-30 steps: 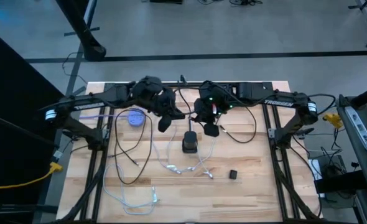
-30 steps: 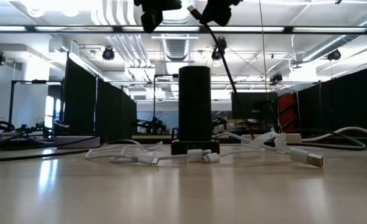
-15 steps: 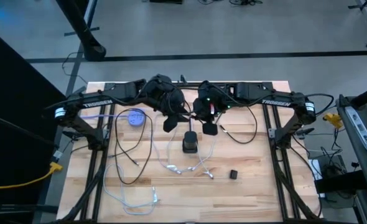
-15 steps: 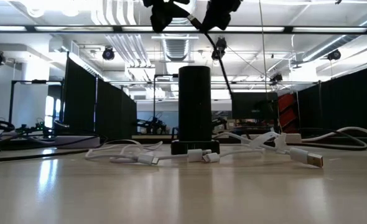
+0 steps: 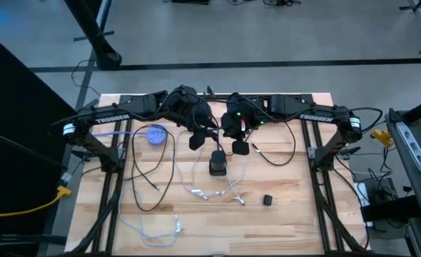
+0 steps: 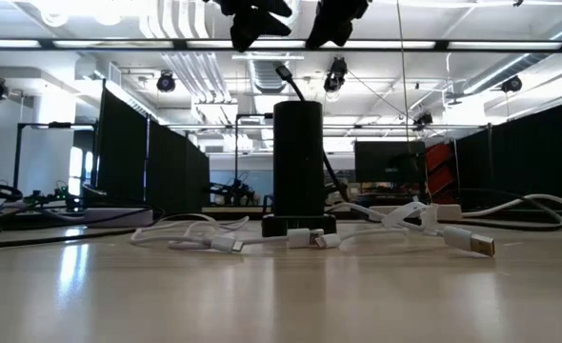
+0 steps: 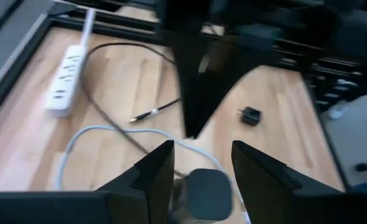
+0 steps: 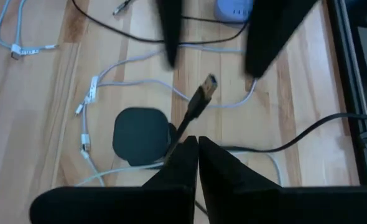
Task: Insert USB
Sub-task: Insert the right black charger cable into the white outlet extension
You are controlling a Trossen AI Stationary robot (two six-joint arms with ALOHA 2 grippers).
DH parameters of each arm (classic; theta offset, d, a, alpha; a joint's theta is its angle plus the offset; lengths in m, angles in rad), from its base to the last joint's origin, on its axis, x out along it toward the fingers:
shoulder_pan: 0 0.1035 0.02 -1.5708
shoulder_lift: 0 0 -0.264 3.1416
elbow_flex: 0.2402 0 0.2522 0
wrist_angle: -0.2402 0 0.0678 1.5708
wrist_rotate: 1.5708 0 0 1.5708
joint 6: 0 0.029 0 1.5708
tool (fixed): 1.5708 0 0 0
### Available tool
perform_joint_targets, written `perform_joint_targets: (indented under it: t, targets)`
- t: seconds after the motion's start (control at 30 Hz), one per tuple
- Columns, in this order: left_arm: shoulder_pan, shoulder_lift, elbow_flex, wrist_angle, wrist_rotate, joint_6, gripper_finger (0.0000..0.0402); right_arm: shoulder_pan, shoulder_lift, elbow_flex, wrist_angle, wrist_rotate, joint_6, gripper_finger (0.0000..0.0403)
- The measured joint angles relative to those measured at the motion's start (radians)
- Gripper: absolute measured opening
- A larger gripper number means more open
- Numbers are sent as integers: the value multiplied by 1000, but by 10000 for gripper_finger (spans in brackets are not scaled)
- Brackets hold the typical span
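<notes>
A black cylinder hub (image 5: 217,166) stands upright on the wooden table. Both grippers hang above it, at its far side. My left gripper (image 5: 195,139) is open with nothing between its fingers (image 7: 160,168). My right gripper (image 5: 239,146) is shut (image 8: 196,142). The black USB cable's plug (image 8: 209,83) is in the air just past the right fingertips. In the low view the plug (image 6: 282,70) hangs tilted below both grippers, just over the hub's top (image 6: 297,103). From there the cable runs down behind the hub. My right gripper's shut fingers (image 8: 182,155) point steeply down. The black cable (image 8: 190,121) runs up to their tips and passes behind one fingertip. I cannot tell whether the fingers touch it.
White cables (image 5: 210,189) with loose plugs (image 6: 471,243) lie around the hub. A long black cable (image 5: 153,185) loops at the left, near a blue round item (image 5: 155,134). A small black adapter (image 5: 267,200) lies at the near right. A white power strip (image 7: 65,81) lies beyond.
My left gripper has opened. The black cable's plug was up between the two grippers. It has sunk to just above the hub's top, and the cable below it has swung in behind the hub.
</notes>
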Motion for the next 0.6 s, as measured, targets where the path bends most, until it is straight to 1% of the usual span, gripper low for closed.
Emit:
perform_joint_targets:
  t: [0.13,0.27,0.37,0.47,0.6]
  targets:
    - [0,-11,0,-23,-2,4,139,0,0,0,2,0,6,1]
    - [0,-13,3,-129,-2,29,130,0,0,-1,0,23,74,1]
    - [0,-20,3,-188,-3,33,124,0,0,-10,-21,34,80,7]
    - [0,-23,4,-213,-4,40,117,0,0,-34,-10,34,115,32]
    - [0,-23,4,-213,-5,59,109,2,0,-115,63,33,157,89]
